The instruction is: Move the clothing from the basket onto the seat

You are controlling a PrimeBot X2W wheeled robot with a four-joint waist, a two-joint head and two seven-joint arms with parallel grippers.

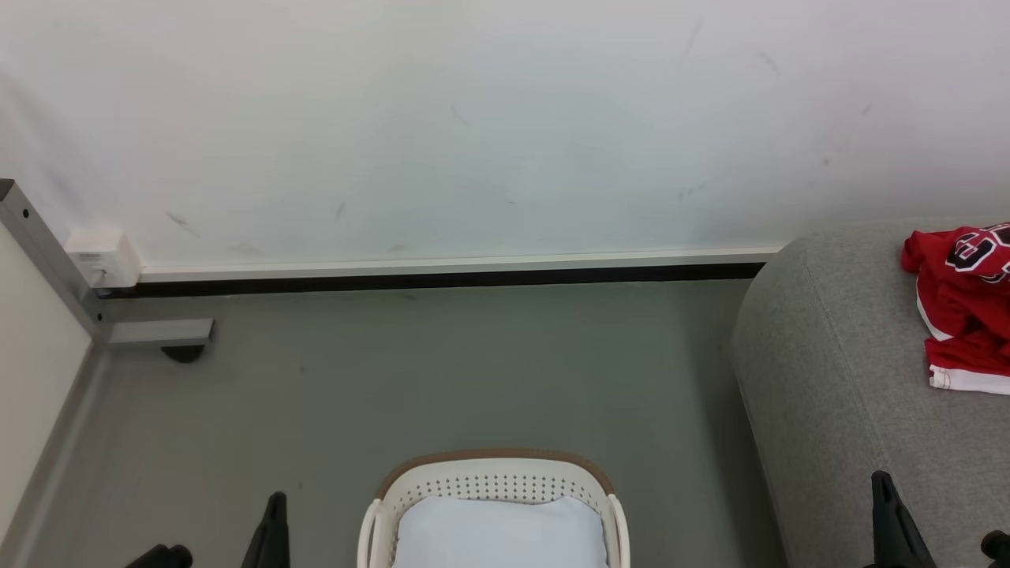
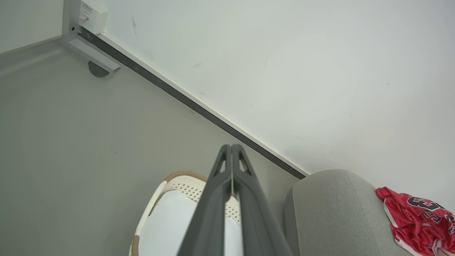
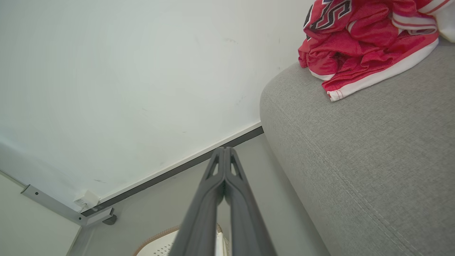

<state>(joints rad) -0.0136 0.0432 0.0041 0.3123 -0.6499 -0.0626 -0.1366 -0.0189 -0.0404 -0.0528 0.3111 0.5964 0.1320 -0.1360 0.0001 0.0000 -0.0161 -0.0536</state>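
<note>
- The left gripper (image 2: 231, 149) has its 2 dark fingers (image 2: 209, 220) pressed flat together along their length, with nothing between them. It touches nothing.
- The right gripper (image 3: 224, 151) is the same: 2 fingers closed tip to tip, holding nothing and clear of every surface.
- In the head view the left gripper pokes up at the lower left edge over the grey floor (image 1: 473, 371). The right one pokes up at the lower right edge in front of the seat (image 1: 828, 379).
- The clothing (image 1: 959, 315) lies on top of the seat at the right edge of the head view, up and to the right of the right gripper's tip and well apart from both grippers.
- In the right wrist view the clothing sits in the upper right corner, far from the fingertips. In the left wrist view it is in the lower right corner.
- It is a crumpled bright red heap with white hems and black, white-edged figures on the upper part.
- The basket (image 1: 493, 473) stands on the floor at the bottom centre of the head view, between the 2 grippers and near the seat's left side. It is cream with a perforated wall and a brown rim.
- Something smooth and bluish white (image 1: 497, 528) lies inside it; I cannot tell what it is.
</note>
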